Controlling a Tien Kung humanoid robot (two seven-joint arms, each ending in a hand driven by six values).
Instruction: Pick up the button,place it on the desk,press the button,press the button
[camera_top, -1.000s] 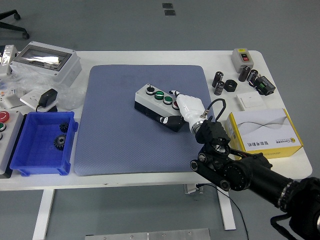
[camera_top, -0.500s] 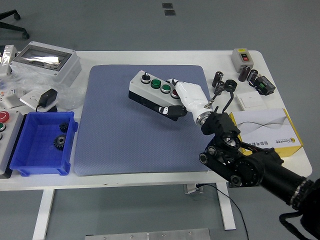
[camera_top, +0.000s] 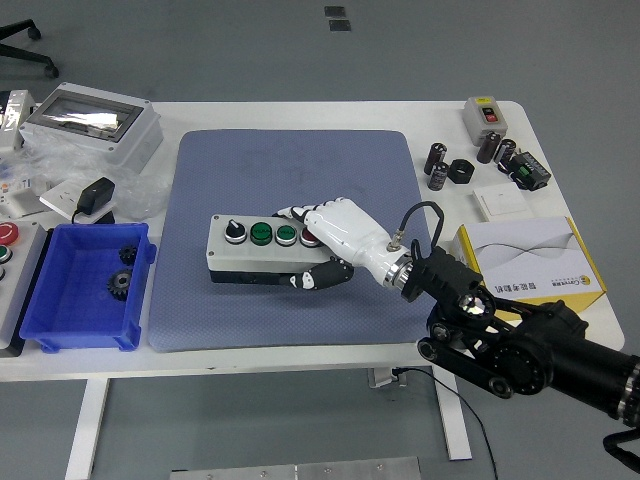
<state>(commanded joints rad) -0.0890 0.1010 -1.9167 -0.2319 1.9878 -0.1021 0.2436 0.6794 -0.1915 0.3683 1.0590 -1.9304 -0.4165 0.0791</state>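
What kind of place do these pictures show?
Probably an electrical or robotics lab bench: a white table with a grey mat, a button box held by the right hand, a blue bin of gears, and small components.

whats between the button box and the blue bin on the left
Nothing lies between them: in the head view only bare blue-grey mat separates the button box, held by the right hand, from the blue bin.
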